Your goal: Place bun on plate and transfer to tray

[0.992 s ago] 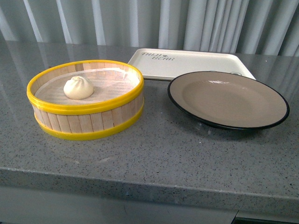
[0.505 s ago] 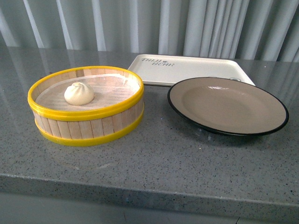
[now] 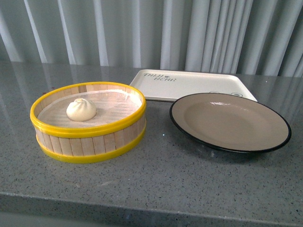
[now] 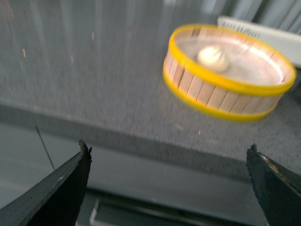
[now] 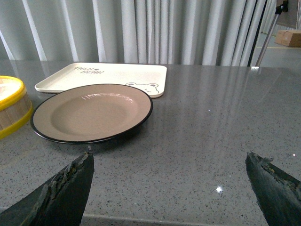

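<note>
1. The left end effector (image 4: 168,149) is seen with its two dark fingers spread wide and nothing between them. It is held off the front edge of the tabletop (image 3: 156,175), facing the basket. The right end effector (image 5: 169,157) is likewise spread wide and empty, low in front of the plate.
2. The bun (image 3: 81,109) is found inside the steamer basket (image 3: 90,142), on the pale liner, left of centre and clear of the wall.
3. The bun is judged light, soft and easily dented, with a pleated top that could be crushed or torn. A hold low on its two sides, at the widest part, is advised, with only a gentle squeeze. Since the basket wall stands around it, an approach from above is called for.
4. The plate (image 3: 230,121) lies bare just to the right of the basket, a small gap between them.
5. The tray (image 3: 189,84) lies behind both. Whether the plate's far rim touches it cannot be told.
6. By this layout, no step of the task is judged done.
</note>
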Available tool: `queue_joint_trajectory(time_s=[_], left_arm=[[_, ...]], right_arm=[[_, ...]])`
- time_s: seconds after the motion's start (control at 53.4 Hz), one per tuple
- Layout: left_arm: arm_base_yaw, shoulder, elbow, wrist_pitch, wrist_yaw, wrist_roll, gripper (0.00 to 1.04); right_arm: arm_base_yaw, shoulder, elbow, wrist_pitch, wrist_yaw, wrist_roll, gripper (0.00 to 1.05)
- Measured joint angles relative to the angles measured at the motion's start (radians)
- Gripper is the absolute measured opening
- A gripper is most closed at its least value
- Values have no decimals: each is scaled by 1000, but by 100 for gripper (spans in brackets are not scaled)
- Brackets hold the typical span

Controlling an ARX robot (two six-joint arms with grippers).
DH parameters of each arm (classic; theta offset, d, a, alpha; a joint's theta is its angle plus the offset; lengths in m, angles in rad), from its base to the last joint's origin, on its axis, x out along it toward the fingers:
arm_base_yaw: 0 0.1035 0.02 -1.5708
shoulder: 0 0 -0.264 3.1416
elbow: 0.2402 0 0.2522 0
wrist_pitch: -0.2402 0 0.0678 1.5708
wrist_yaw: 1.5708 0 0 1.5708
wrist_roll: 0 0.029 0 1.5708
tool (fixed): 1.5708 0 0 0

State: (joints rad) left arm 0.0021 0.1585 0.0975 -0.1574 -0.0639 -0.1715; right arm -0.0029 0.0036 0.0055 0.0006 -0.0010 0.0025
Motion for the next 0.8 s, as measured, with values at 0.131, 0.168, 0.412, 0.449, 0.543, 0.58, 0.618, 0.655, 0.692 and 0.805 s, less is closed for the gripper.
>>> queue_joint_trajectory(time_s=[0.131, 0.168, 0.412, 0.449, 0.543, 0.58, 0.618, 0.655, 0.692, 0.805], left_arm=[[71, 175, 64, 132, 116, -74, 98], [82, 214, 88, 171, 140, -79, 98], [6, 682, 344, 523, 309, -34, 98], [-22, 779, 392, 557, 316, -8, 98], [-60, 990, 517, 620, 319, 71, 98], [-68, 1073, 580, 622, 321, 105, 98], [-76, 1125, 626, 608, 325, 127, 98], [-85, 1165, 663, 589, 326, 154, 98], [-95, 1198, 697, 573, 335, 179, 98], [-133, 1275, 793, 497, 329, 255, 98]], right_arm=[[0, 0, 0, 0, 0, 0, 96], [0, 0, 0, 0, 0, 0, 96], [0, 0, 0, 0, 0, 0, 96], [0, 0, 0, 0, 0, 0, 96], [0, 0, 0, 0, 0, 0, 96], [0, 0, 0, 0, 0, 0, 96], [0, 0, 0, 0, 0, 0, 96], [0, 0, 0, 0, 0, 0, 96], [0, 0, 0, 0, 0, 0, 96], [0, 0, 0, 0, 0, 0, 96]])
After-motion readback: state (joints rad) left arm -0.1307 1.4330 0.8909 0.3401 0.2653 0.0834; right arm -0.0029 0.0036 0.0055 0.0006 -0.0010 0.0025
